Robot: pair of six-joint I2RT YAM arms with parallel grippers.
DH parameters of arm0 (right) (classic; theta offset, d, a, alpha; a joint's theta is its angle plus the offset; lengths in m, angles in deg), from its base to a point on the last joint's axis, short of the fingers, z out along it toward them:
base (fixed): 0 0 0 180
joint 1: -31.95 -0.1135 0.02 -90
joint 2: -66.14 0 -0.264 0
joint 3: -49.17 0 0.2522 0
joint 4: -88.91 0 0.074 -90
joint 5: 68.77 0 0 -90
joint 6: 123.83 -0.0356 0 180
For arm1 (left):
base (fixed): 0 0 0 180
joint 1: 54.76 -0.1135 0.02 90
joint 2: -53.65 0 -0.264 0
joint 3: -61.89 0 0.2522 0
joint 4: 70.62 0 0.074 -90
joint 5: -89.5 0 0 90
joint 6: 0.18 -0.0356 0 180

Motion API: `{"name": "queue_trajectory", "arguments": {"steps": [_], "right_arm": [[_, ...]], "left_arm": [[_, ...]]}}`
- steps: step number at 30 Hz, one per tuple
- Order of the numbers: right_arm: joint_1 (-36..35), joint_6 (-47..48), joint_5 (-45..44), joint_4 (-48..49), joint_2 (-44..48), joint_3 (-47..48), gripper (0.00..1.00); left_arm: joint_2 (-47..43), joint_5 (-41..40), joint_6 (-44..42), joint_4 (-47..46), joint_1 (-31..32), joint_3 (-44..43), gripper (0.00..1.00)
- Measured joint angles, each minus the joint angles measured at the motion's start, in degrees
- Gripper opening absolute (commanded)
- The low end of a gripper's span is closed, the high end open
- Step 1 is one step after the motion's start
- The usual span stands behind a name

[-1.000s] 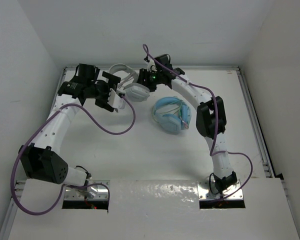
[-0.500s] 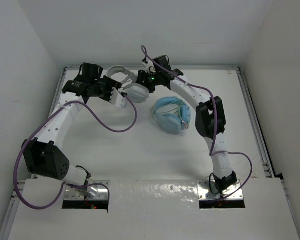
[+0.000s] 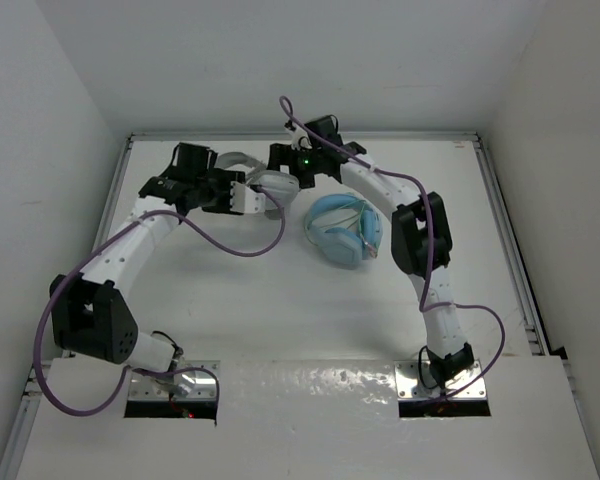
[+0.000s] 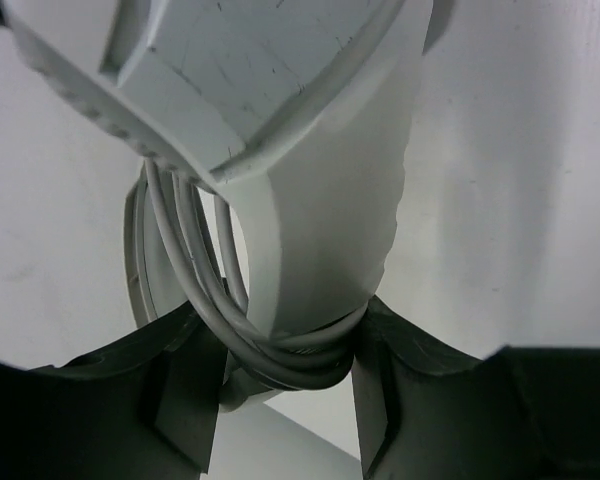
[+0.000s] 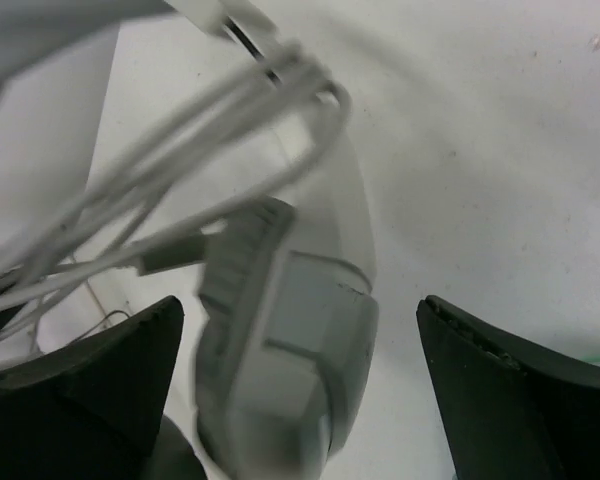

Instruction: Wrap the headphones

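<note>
The white and light-grey headphones [image 3: 271, 184] are held up over the back of the table between my two grippers. My left gripper [image 3: 244, 196] is shut on the headphones' band arm [image 4: 325, 220], with several turns of the thin grey cable [image 4: 285, 355] pinched under its jaws. Just right of them, my right gripper [image 3: 278, 162] is open wide. In the right wrist view an ear cup [image 5: 290, 350] stands between the spread fingers [image 5: 110, 370] without touching them, and blurred loops of cable [image 5: 190, 140] hang above it.
Light blue over-ear headphones [image 3: 342, 230] lie on the table right of centre, close under the right arm. The left arm's purple cable [image 3: 242, 248] loops over the table. White walls close in the back and both sides.
The right gripper has opened and let go of the headphones. The left gripper, open a second ago, has shut on the band and cable and moved a little downward.
</note>
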Motion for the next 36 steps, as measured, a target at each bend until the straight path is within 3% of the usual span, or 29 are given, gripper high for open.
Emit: {"name": "queue_trajectory", "arguments": {"steps": [11, 21, 24, 28, 32, 36], "right_arm": [[-0.8, 6.8, -9.4, 1.2, 7.4, -1.8, 0.99], [0.5, 8.5, -14.8, 1.7, 13.0, -1.8, 0.99], [1.0, 8.5, -11.6, 1.6, 13.0, -1.9, 0.99], [2.4, 8.4, -0.8, -0.1, 12.0, 0.6, 0.98], [4.5, 6.4, 7.5, 0.0, 11.3, 3.8, 0.99], [2.9, 9.6, -9.5, -3.6, 11.9, 5.7, 0.99]], "left_arm": [[-3.3, -5.9, 11.6, -9.0, 0.0, 9.1, 0.00], [-5.6, -2.4, 13.3, -15.0, -0.3, 9.2, 0.00], [-5.6, -1.4, 12.4, -14.2, -0.6, 9.2, 0.00], [-6.0, -0.3, 9.7, -13.3, -0.8, 9.3, 0.00], [-6.0, -3.1, 7.3, -9.1, -4.4, 9.9, 0.00], [-5.1, -5.0, 6.1, -6.7, -5.9, 9.9, 0.00]]}}
